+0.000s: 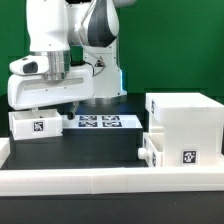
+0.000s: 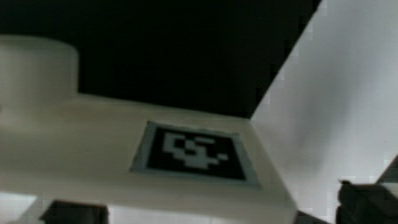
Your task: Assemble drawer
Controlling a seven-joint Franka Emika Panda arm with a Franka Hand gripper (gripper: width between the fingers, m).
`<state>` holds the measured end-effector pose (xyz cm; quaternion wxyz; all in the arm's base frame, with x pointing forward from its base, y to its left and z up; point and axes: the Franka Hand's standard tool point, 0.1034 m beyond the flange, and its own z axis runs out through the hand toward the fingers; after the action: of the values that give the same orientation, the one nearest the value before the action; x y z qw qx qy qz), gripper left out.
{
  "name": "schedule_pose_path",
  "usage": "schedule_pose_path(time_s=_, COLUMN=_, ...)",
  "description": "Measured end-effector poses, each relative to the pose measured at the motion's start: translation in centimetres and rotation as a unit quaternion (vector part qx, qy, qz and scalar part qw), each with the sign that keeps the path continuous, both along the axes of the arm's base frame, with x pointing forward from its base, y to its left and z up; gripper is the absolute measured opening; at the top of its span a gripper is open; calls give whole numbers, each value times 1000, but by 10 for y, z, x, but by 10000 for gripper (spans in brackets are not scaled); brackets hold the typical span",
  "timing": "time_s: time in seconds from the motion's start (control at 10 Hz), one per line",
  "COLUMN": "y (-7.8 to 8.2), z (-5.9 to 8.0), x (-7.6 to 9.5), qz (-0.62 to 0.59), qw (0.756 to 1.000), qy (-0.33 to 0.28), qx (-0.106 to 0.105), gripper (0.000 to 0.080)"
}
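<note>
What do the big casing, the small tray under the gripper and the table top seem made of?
The casing looks like white plastic, matt, with smooth flat faces and crisp edges. The small tray has the same matt white look; its tag seems printed black on white. The table top is black and dull, without glare; cloth or sheet, I cannot tell.

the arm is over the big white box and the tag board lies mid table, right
No. The arm is over the small tray at the exterior view's left, not the big box, as the exterior view shows. The marker board does lie mid-table.
</note>
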<state>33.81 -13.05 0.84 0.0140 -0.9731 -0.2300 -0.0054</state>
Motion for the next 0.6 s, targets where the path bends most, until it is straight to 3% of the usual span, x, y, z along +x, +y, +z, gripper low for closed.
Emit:
schedule_pose_path(time_s=0.2, y=1, z=-3, x=-1, qz=0, qw=1000, qy=2, qx=1, gripper=649)
schedule_pose_path(time_s=0.3, y=1, z=-3, x=-1, qz=0, qw=1000, qy=1, qx=1, gripper=527)
schedule_pose_path(time_s=0.4, y=0, z=-3, x=-1, qz=0, qw=1000, qy=0, qx=0, gripper=527)
schedule_pose_path(time_s=0.5, y=0, z=-3, x=-1, qz=0, qw=1000, qy=0, qx=0, gripper=390)
schedule_pose_path(time_s=0.6, y=1, z=-3, x=-1, qz=0, qw=1000, qy=0, qx=0, gripper=390)
